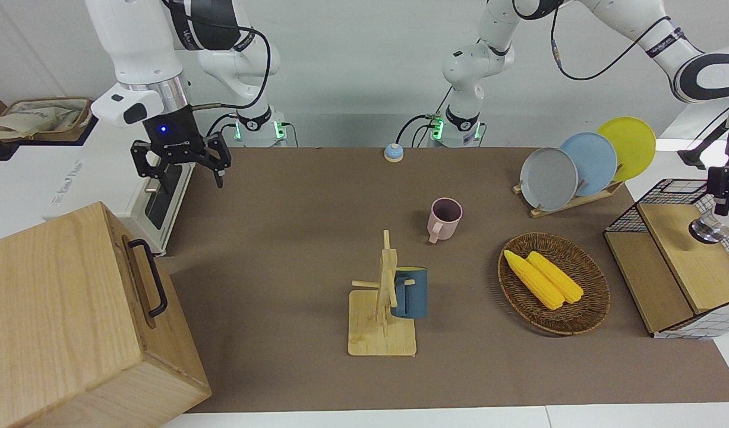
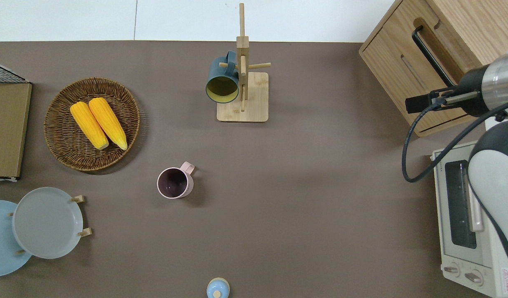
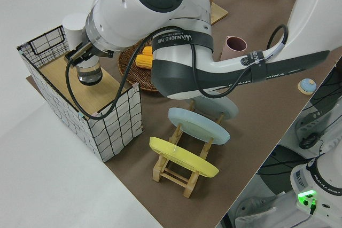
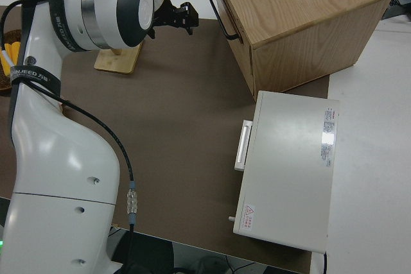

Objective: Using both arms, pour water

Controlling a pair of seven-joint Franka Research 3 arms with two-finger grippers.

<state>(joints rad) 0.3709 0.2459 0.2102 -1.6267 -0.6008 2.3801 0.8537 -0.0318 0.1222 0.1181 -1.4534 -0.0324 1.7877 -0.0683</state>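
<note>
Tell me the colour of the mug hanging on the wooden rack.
The mug is dark teal outside and yellow inside, clearest in the overhead view.

A robotics lab set up as a mock kitchen. Two white arms [image 1: 144, 53] are bolted at the edge of a bench [image 1: 293, 238] under a brown mat, with cables and lit bases against a bare white wall. The props are kitchen ware: a toaster oven [image 2: 465, 215], a plate rack [image 1: 584, 163], a mug tree [image 1: 385, 297], a pink mug [image 1: 444, 219] and a basket [image 1: 578, 318] of corn [image 1: 542, 278].
</note>
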